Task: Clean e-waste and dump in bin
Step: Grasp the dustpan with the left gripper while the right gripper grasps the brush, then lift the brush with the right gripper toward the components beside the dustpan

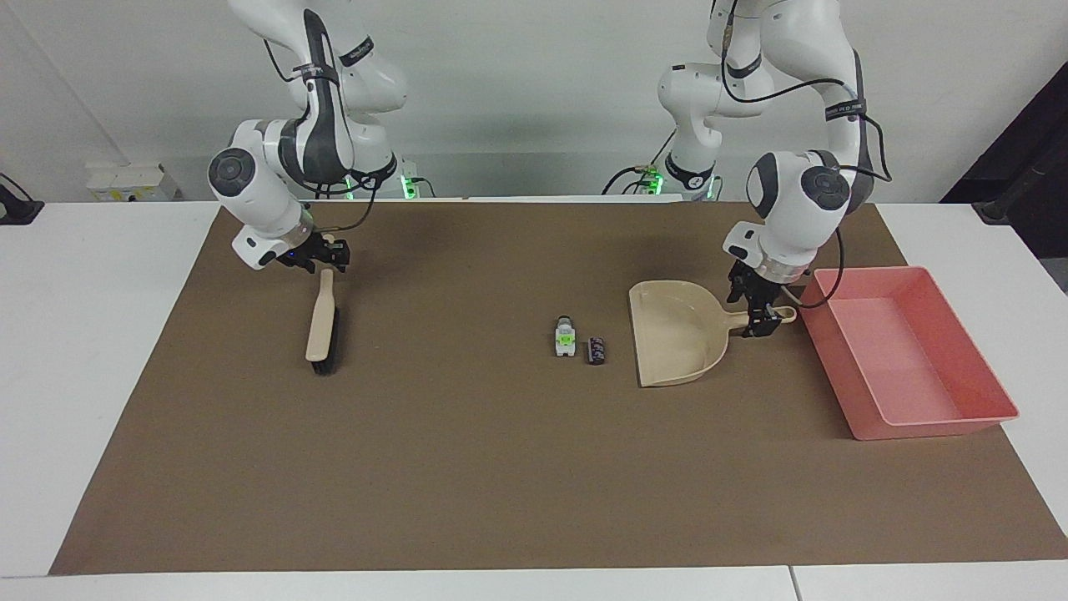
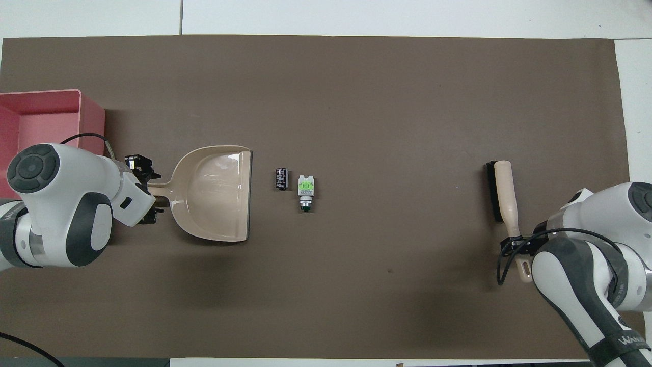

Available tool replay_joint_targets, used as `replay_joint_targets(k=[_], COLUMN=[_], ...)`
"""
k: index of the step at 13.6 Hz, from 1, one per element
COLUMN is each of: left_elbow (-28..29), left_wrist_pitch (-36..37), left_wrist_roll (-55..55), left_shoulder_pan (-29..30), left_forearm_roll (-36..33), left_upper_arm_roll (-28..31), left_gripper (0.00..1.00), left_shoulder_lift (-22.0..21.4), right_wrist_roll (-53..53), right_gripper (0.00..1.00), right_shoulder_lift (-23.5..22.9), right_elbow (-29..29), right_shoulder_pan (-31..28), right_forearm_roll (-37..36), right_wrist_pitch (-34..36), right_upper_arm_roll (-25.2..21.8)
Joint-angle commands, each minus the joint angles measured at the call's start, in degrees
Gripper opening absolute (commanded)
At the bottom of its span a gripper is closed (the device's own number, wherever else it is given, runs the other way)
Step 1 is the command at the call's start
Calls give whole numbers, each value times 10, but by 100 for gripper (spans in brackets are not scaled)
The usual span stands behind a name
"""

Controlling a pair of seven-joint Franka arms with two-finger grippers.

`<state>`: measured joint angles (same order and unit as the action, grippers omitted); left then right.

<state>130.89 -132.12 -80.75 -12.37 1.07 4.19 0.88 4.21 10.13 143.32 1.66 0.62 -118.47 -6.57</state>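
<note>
Lying just off the dustpan [image 1: 677,342] mouth toward the right arm's end, the e-waste [image 1: 566,335] awaits; left tool [image 1: 761,315] apparently straddles its handle, right tool [image 1: 319,257] over brush [image 1: 321,320] handle, grip unclear.

**Two high cameras, half a turn apart**

One camera sits high across the table, facing the two robots, far enough to take in both arms, the wall and the whole brown mat [image 1: 467,467]. The other looks steeply down from above the robots' own end, closer in. Both share the mat, dustpan [image 1: 676,342] [image 2: 214,192] and brush [image 1: 321,321] [image 2: 501,191], mirrored.
</note>
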Motion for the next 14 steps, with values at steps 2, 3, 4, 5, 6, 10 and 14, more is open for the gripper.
replay_joint_targets(k=[2,3,4,5,6,10,14], left_elbow=[12,8,2,-4,-12,-57,-71], left_wrist_pitch=[-10,-6,4,12,20,73,48], left_wrist_roll=[9,6,6,7,6,6,0], left_shoulder_pan=[-12,-10,-6,-6,-6,-12,-27], left_forearm_roll=[-7,-7,-7,-7,-7,-13,-81], left_upper_arm_roll=[6,6,6,6,6,8,6], left_gripper=[26,14,6,2,0,0,0], left_shoulder_lift=[-11,-11,-11,-9,-10,-5,10], right_wrist_roll=[-10,-16,-18,-19,-21,-58,-77], right_gripper=[14,0,0,0,0,0,0], right_shoulder_lift=[11,9,1,-5,-14,-53,-57], right_elbow=[13,7,-7,-25,-53,-196,-202], right_shoulder_pan=[-1,1,3,17,39,100,166], right_forearm_roll=[-2,-2,-2,-3,-3,0,27], right_wrist_pitch=[-12,-11,-3,16,47,205,199], right_upper_arm_roll=[2,3,3,4,3,5,7])
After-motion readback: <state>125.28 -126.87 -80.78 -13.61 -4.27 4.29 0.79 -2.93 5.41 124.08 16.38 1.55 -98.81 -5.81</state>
